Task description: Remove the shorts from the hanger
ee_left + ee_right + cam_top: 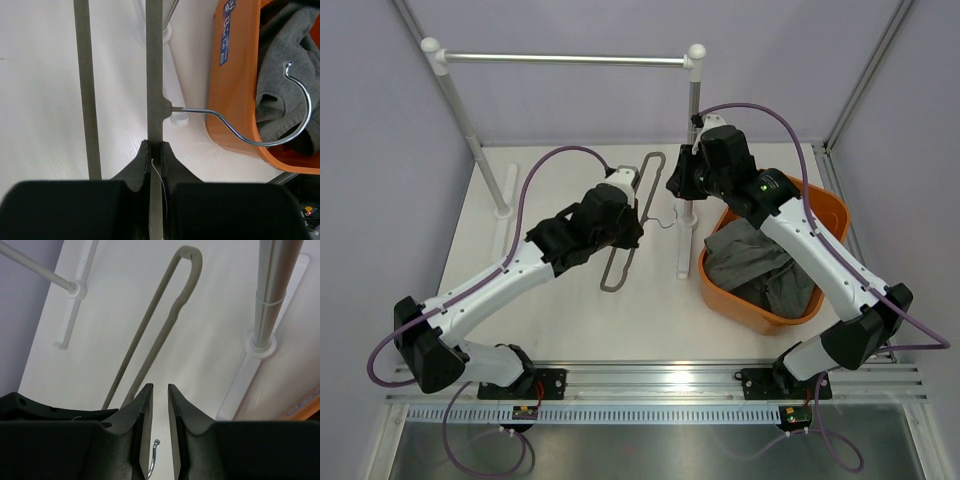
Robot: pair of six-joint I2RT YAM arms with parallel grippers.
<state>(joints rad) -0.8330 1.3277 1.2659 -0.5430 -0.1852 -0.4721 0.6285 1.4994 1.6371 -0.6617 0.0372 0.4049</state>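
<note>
The hanger [631, 220] is a long grey wire loop with a small silver hook [670, 222], and it carries no cloth. My left gripper [636, 226] is shut on one long side of the loop; the left wrist view shows the bar [154, 75] pinched between the jaws of this gripper [155, 145]. The grey shorts [760, 262] lie crumpled in the orange basket [825, 205] and also show in the left wrist view [285, 95]. My right gripper [678, 186] hovers over the hook, slightly open and empty [160, 386]. The hook's tip [156, 442] shows below the gap.
A silver rail [565, 60] with white joints spans the back on two posts. The right post [692, 140] stands on its white foot [260, 347], close between the hanger and the basket. The hook [272, 142] ends short of the basket's rim [235, 75].
</note>
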